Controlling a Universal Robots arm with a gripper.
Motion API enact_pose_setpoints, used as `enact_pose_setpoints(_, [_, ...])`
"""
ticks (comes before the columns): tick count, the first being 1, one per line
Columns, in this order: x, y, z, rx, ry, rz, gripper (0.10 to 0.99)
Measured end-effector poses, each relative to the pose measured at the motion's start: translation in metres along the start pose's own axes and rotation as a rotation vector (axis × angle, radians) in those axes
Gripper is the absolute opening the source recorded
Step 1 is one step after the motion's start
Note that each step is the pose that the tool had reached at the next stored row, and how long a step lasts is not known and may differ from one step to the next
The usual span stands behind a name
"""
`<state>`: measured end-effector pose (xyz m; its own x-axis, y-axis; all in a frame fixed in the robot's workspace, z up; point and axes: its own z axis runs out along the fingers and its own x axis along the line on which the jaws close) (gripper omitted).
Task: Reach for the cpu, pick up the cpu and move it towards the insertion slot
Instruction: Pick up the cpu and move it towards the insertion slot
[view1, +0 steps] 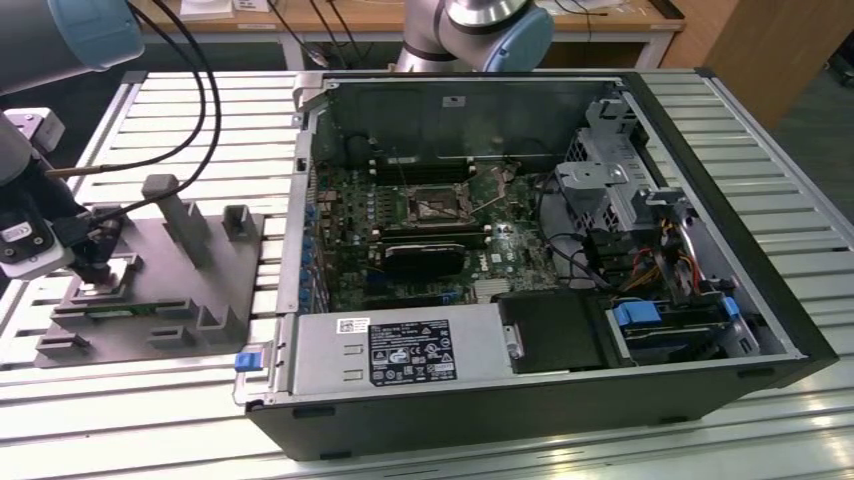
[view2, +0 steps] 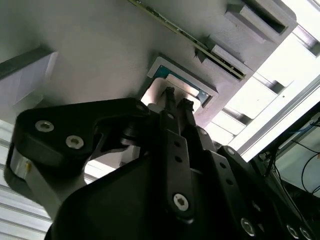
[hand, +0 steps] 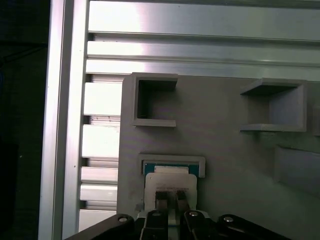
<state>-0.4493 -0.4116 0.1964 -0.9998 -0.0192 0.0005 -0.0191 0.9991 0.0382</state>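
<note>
Now my jaws, drawn nearly together, hover at the cpu (hand: 170, 180), which lies nested in a shallow pocket of the grey fixture (hand: 225, 165) so it cannot slide.

Pale silver cpu (hand: 170, 176), teal rim; grey fixture (hand: 230, 150); black tool (hand: 169, 198).

My gripper (hand: 170, 196) is over the cpu (hand: 170, 178), in a fixture (view1: 200, 290) pocket on the table (view1: 174, 130), at the exterior view's left. Insertion slot (view1: 437, 207) sits on the mobo (view1: 350, 215) inside the PC case (view1: 534, 410), at the exterior view's right, well apart.
</note>
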Motion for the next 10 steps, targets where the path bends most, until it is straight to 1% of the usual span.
enact_pose_setpoints(1, [0.0, 0.0, 0.0, 0.0, 0.0, 0.0, 0.169])
enact_pose_setpoints(3, [0.0001, 0.0, 0.0, 0.0, 0.0, 0.0, 0.294])
enact_pose_setpoints(4, [0.0001, 0.0, 0.0, 0.0, 0.0, 0.0, 0.294])
enact_pose_setpoints(5, [0.0001, 0.0, 0.0, 0.0, 0.0, 0.0, 0.412])
enact_pose_setpoints(6, [0.0001, 0.0, 0.0, 0.0, -0.0001, 0.0, 0.412])
enact_pose_setpoints(8, [0.0002, 0.0, 0.0, 0.0, 0.0, 0.0, 0.525])
enact_pose_setpoints(9, [0.0002, 0.0, 0.0, 0.0, 0.0, 0.0, 0.525])
enact_pose_setpoints(10, [0.0002, 0.0, 0.0, 0.0, 0.0, 0.0, 0.584])
